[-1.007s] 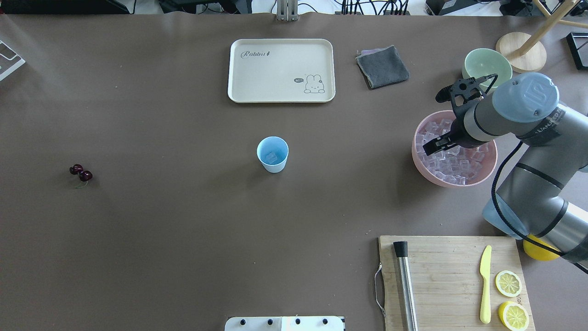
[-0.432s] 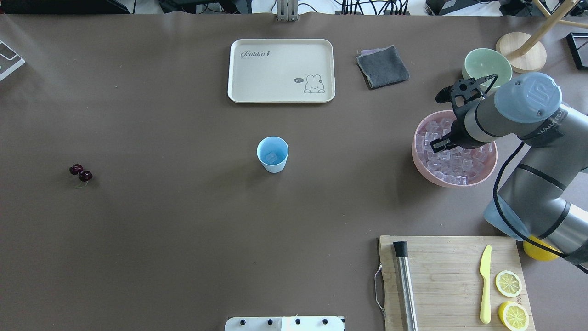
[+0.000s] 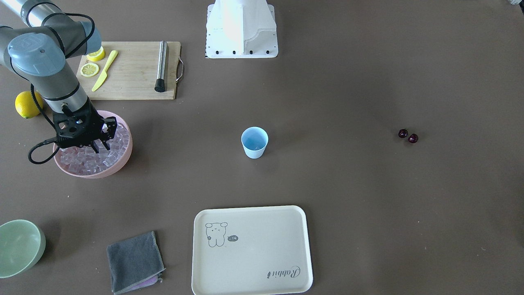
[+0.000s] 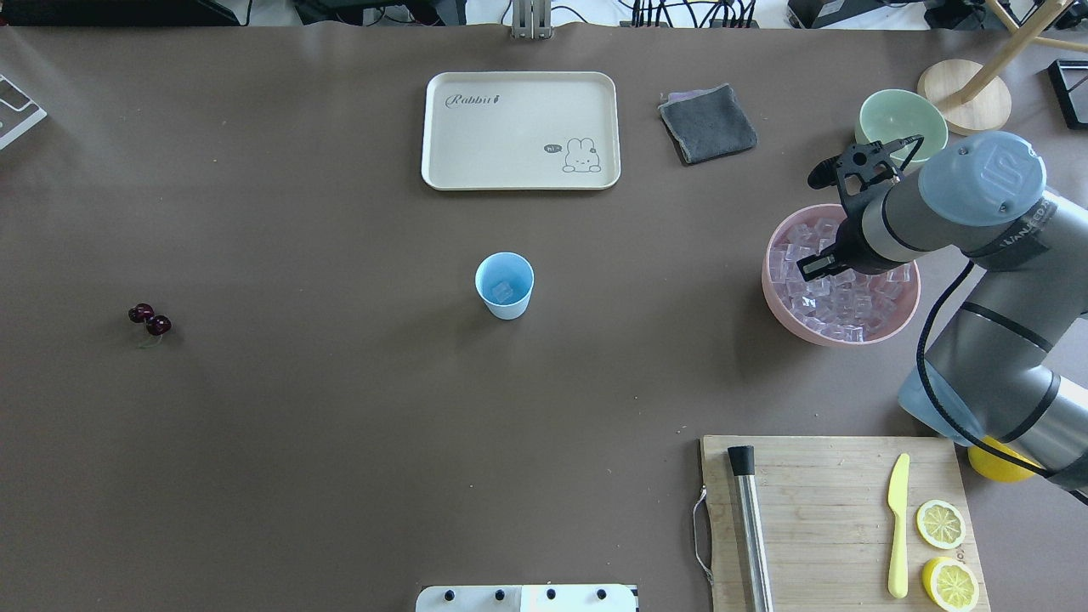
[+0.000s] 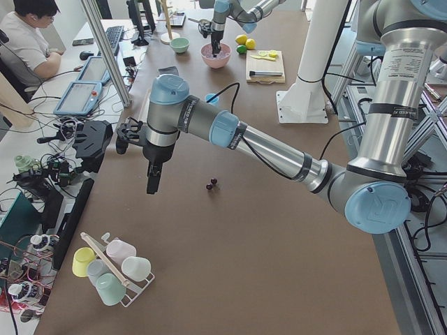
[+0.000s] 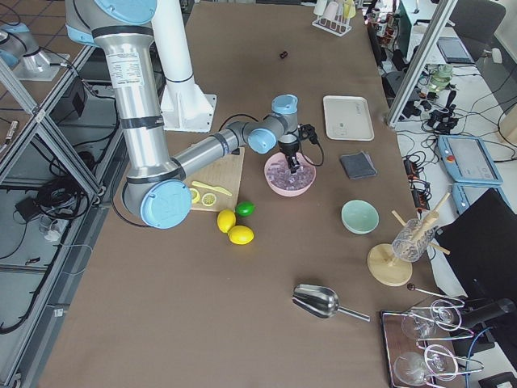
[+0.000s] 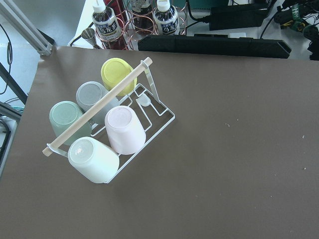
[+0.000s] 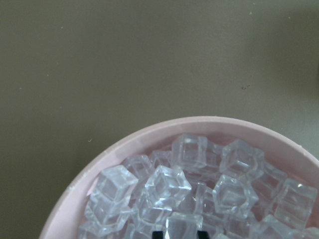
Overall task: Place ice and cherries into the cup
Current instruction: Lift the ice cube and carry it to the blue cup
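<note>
R gripper (image 4: 814, 267) stays down in ice (image 8: 167, 184), pink bowl (image 4: 778, 297) well right of cup (image 4: 510, 308).
It straddles a cube; clamped or not, we can't tell. Next pick looks imminent; cherries (image 4: 150, 320) wait far left.

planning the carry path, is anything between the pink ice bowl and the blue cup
Nothing visible does. Bare table runs from the pink bowl to the cup; the tray and grey cloth lie farther off, the cutting board nearer the robot.
</note>
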{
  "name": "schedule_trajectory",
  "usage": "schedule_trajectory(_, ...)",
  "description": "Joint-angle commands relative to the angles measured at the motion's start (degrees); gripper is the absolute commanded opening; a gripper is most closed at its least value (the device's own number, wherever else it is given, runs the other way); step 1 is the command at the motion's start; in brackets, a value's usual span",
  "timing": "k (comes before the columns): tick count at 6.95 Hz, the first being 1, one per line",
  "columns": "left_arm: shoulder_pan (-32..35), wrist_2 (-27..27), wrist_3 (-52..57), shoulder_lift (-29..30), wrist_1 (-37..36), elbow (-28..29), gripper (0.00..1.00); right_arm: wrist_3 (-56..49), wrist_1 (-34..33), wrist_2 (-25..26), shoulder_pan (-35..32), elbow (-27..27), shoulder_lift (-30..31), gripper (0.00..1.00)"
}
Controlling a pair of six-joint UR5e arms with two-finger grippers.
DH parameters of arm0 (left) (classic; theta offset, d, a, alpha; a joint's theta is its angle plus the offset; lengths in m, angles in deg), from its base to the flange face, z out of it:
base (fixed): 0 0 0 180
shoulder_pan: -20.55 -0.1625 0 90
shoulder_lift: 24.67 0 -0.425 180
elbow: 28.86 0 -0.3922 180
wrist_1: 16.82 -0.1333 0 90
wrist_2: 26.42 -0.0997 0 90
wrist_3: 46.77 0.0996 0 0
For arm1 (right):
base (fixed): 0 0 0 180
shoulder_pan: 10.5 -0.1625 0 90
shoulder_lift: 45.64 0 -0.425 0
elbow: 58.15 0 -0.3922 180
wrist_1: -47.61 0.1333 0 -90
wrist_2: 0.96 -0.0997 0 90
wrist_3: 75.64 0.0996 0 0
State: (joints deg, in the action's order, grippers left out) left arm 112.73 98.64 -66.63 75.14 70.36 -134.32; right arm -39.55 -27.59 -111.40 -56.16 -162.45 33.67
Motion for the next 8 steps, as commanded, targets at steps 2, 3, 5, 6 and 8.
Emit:
schedule_trajectory(2, -0.08, 0.0, -0.17, 0.38, 0.0, -0.71, 0.98, 0.47, -0.31, -4.04, -4.93, -3.7, 1.03, 0.0)
schedule_trajectory(3, -0.16, 0.0, -0.26, 0.47, 0.0, -0.97, 0.98, 0.55, -0.31, -5.56, -7.4, -4.93, 0.59, 0.0)
schedule_trajectory(5, -0.16, 0.18, -0.26, 0.47, 0.0, -1.06, 0.98, 3.86, -0.31, -6.1, -9.27, -5.21, -3.34, 0.0)
schedule_trajectory(6, -0.25, 0.18, -0.26, 0.47, 0.0, -1.06, 0.98, 9.55, -0.83, -5.49, -8.57, -4.86, -8.07, 0.0)
schedule_trajectory(8, -1.04, 0.61, -0.26, 0.47, 0.0, -0.97, 0.98, 18.01, -0.75, -2.27, -5.52, -5.29, -14.33, 0.0)
